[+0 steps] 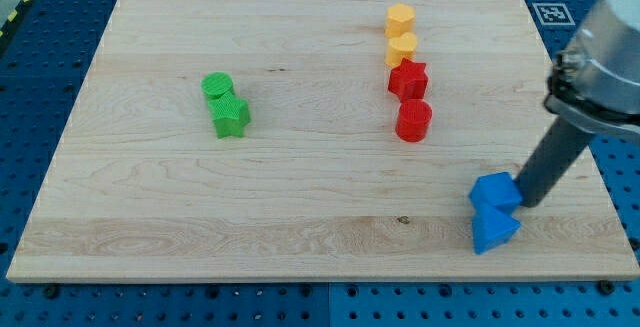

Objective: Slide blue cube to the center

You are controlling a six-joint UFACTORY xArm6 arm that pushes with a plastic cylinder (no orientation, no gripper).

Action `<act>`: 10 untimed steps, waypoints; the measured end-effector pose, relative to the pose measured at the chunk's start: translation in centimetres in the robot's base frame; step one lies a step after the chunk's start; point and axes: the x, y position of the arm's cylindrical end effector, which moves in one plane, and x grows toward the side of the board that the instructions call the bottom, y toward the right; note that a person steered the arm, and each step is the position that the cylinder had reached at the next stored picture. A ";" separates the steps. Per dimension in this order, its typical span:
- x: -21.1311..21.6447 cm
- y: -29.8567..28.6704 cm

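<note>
The blue cube [495, 191] sits near the board's bottom right corner. A second blue block [493, 229], wedge-like, touches it just below. My tip [525, 203] rests on the board right against the cube's right side, the dark rod rising to the upper right.
The wooden board [300, 197] fills the view. Two green blocks [227, 105] sit together at the left. A red star-like block [408, 79] and a red cylinder [413, 121] stand right of centre. Two yellow blocks [400, 33] stand above them near the top edge.
</note>
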 end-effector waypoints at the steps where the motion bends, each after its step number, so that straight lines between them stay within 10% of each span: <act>1: 0.0 -3.8; 5: 5.0 -15.1; 10: -1.8 -18.3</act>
